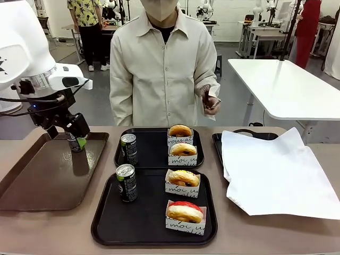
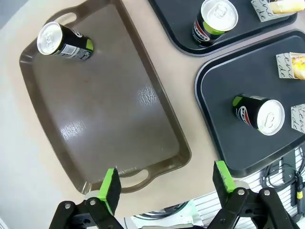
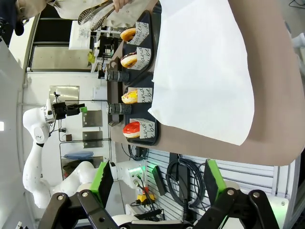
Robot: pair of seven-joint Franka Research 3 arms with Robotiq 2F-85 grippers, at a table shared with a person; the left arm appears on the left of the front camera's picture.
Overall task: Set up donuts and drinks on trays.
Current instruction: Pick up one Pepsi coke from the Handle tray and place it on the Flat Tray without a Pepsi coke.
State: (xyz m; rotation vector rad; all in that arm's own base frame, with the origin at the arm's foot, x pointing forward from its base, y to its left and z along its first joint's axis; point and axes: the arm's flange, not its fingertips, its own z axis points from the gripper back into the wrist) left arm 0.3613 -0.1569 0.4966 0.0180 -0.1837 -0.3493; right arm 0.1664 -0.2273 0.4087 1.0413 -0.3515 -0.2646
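On the brown tray at the left side of the table, at its far end, one soda can stands alone, well apart from the others. It is partly hidden behind the left gripper in the front view. The can looks stiff and light, with a smooth round wall that may slip, so the best hold is probably across its middle, below the silver top, with the pads on opposite sides.

The left gripper hangs above this tray with its jaws spread wide and nothing between them. The right gripper is also spread wide and empty, near the right edge of the table.

The two black trays lie in the middle, one near and one far. Each has one can standing at its left side, the near can and the far can, and two donuts in white paper boxes at its right side. The near tray holds a red-iced donut and a yellow one. These are soft and would be crushed easily.

Farther right lies a tray under white paper. At the far side a person's hand holds tongs.
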